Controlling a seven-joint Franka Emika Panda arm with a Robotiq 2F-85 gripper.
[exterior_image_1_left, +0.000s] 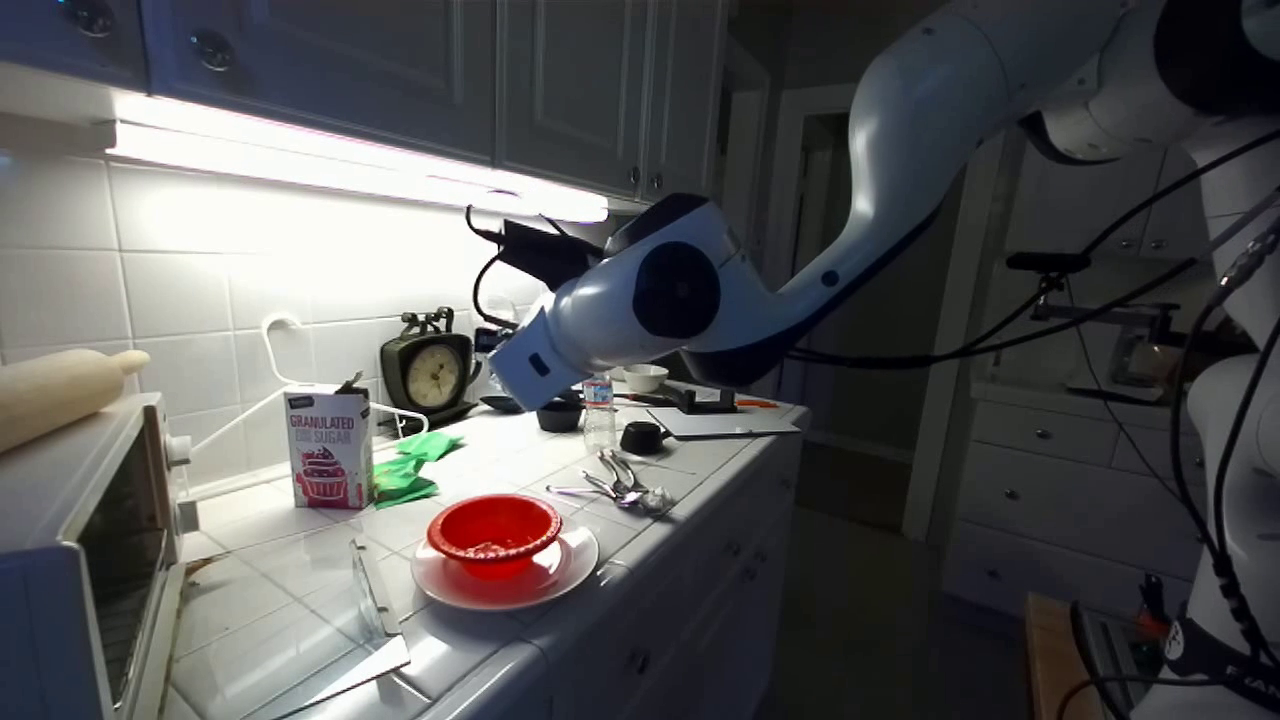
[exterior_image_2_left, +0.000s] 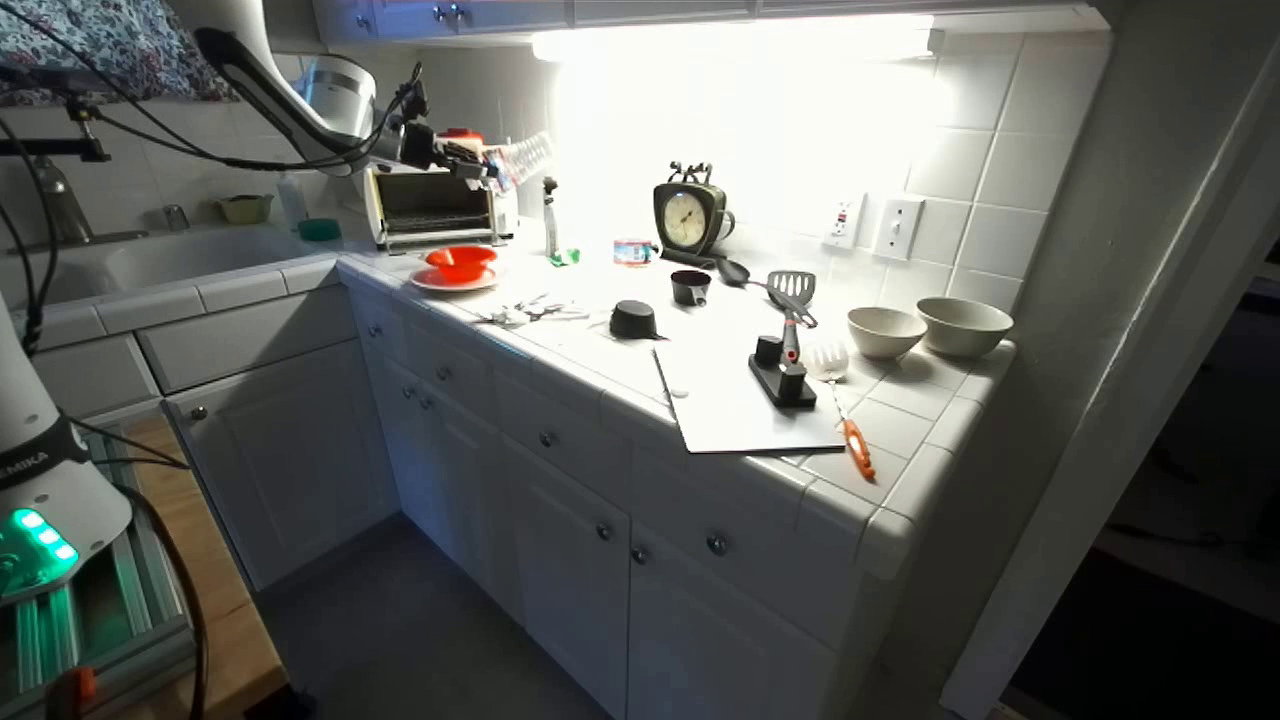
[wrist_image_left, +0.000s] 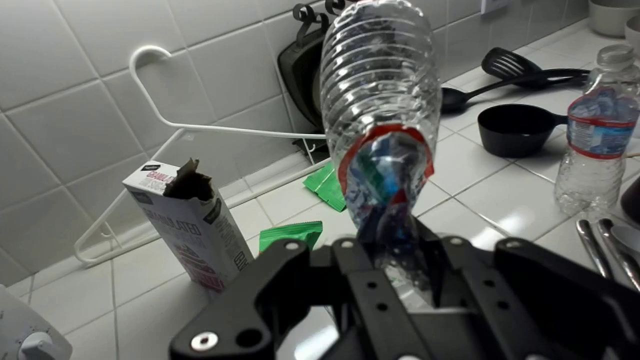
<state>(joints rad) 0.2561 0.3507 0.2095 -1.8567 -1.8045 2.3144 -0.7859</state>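
My gripper (wrist_image_left: 395, 237) is shut on a clear plastic bottle (wrist_image_left: 380, 85), its sides squeezed in around the red and blue label. The bottle's ribbed end points away from the jaws; the end within the gripper is partly hidden. In an exterior view the gripper (exterior_image_2_left: 468, 160) holds the bottle (exterior_image_2_left: 522, 160) tilted above the counter, near the toaster oven (exterior_image_2_left: 435, 207). A sugar box (wrist_image_left: 192, 225) with a torn top stands below, beside green wrappers (wrist_image_left: 292, 234). A similar bottle (wrist_image_left: 597, 132) stands upright on the counter. In an exterior view (exterior_image_1_left: 540, 365) the wrist hides the jaws.
A red bowl (exterior_image_1_left: 495, 530) sits on a plate (exterior_image_1_left: 578, 575) near the counter's front edge. A white hanger (wrist_image_left: 150, 100) leans on the tiles by a dark clock-like scale (exterior_image_1_left: 432, 370). Black measuring cups (exterior_image_2_left: 690, 288), cutlery (exterior_image_1_left: 625, 485) and a white board (exterior_image_2_left: 720, 420) lie along the counter.
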